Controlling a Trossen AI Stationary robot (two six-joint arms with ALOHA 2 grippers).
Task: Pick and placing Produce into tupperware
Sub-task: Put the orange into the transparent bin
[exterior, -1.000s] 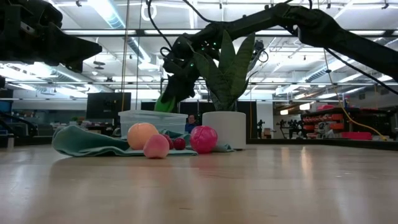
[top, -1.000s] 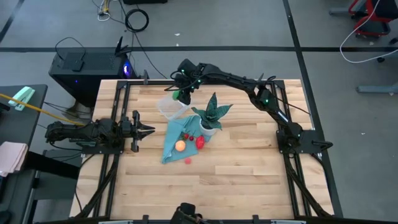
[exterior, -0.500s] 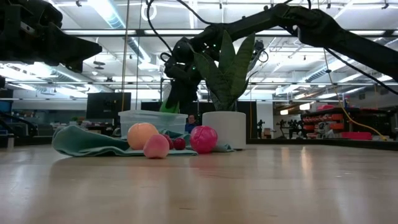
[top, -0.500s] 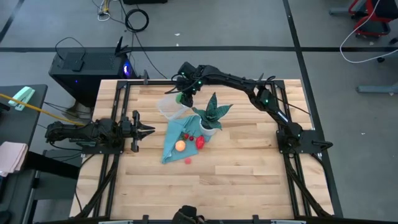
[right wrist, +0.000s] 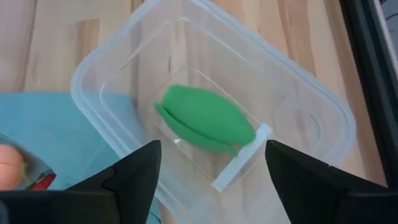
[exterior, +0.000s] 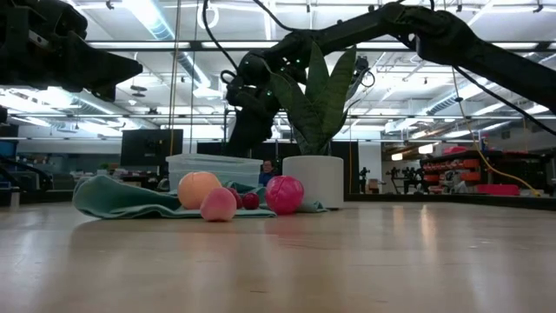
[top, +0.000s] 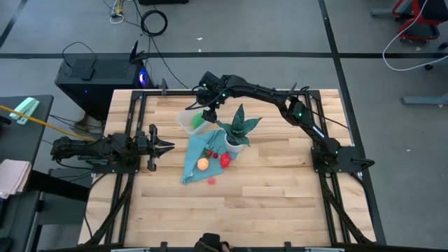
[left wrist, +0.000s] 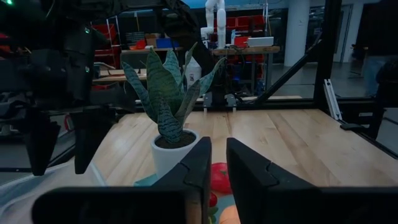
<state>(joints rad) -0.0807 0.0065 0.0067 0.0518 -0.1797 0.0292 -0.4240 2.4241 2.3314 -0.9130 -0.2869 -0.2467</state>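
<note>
Green produce piece (top: 198, 119) lies in the tupperware (top: 186, 122) near the worktop's far edge | low: right gripper (exterior: 246, 130) above it | right wrist: jaws wide, empty; lift straight, clear the rim | left gripper (left wrist: 213, 163) narrow, idle.

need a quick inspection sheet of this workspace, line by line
surface: wooden table, bare at the near side
job's things: green piece lies in the tupperware; orange, red and small pink pieces remain on or beside the teal cloth
clutter: potted plant
grippers: right gripper open above the tupperware; left gripper near shut, empty, at the table's left edge
cables: coil on the floor behind the table
surroundings: dark box with a blue light
</note>
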